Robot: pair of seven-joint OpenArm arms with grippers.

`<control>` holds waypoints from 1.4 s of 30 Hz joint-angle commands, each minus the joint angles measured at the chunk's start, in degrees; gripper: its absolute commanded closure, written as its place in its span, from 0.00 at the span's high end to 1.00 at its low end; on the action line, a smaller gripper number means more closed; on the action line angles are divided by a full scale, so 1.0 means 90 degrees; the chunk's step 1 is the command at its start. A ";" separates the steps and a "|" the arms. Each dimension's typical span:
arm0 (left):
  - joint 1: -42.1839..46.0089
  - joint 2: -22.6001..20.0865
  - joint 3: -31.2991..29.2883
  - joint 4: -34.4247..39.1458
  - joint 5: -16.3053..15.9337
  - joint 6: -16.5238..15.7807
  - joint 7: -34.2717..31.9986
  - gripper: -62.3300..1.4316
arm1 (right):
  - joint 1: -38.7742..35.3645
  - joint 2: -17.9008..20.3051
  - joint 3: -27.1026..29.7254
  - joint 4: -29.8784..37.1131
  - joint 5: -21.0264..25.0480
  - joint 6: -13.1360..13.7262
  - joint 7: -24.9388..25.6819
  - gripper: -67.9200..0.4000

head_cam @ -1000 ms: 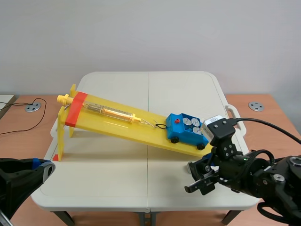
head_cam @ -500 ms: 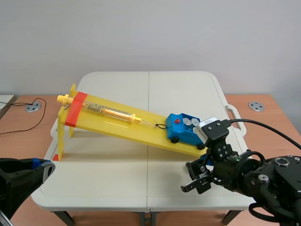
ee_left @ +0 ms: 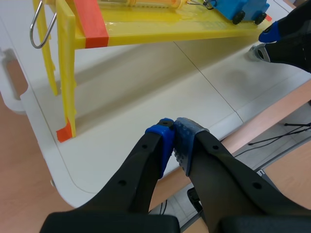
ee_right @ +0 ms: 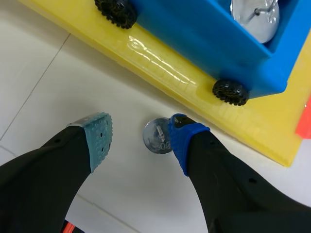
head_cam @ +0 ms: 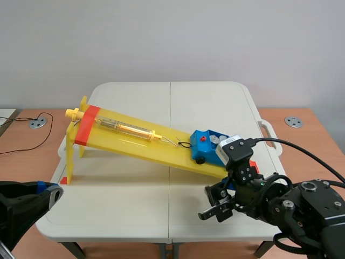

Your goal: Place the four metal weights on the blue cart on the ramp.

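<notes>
The blue cart (head_cam: 205,147) stands at the low end of the yellow ramp (head_cam: 135,141), with metal weights (head_cam: 215,140) lying in it. In the right wrist view one weight (ee_right: 255,17) shows in the cart (ee_right: 204,34). Another metal weight (ee_right: 155,137) lies on the white table beside the ramp's edge. My right gripper (ee_right: 141,141) is open around it, and the blue-padded finger (ee_right: 182,141) touches it. In the scene view that gripper (head_cam: 213,209) hangs low in front of the ramp's foot. My left gripper (ee_left: 174,143) is shut on nothing near the table's front left edge.
The ramp's raised end on yellow legs (head_cam: 71,154) stands at the left, carrying a spring scale (head_cam: 126,128) tied to the cart by a string. A red tape mark (ee_right: 305,121) lies beside the ramp's foot. The white table (head_cam: 161,102) runs on behind the ramp.
My right arm has moved left and toward the table's front, and now hides part of the cart. The left arm has not moved.
</notes>
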 commanded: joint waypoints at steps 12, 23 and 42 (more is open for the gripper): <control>-0.0138 -0.0061 -0.0049 0.0206 -0.0197 -0.0153 -0.0573 0.07 | 0.0624 0.0032 -0.0036 0.0092 0.0112 -0.0194 0.0928 0.41; -0.0138 -0.0061 -0.0049 0.0206 -0.0197 -0.0153 -0.0576 0.07 | 0.0765 0.0017 -0.0036 -0.0049 0.0066 -0.0192 0.0923 0.39; -0.0138 -0.0061 -0.0049 0.0206 -0.0197 -0.0153 -0.0593 0.07 | 0.0765 -0.0017 -0.0192 -0.0267 0.0063 -0.0194 0.0872 0.36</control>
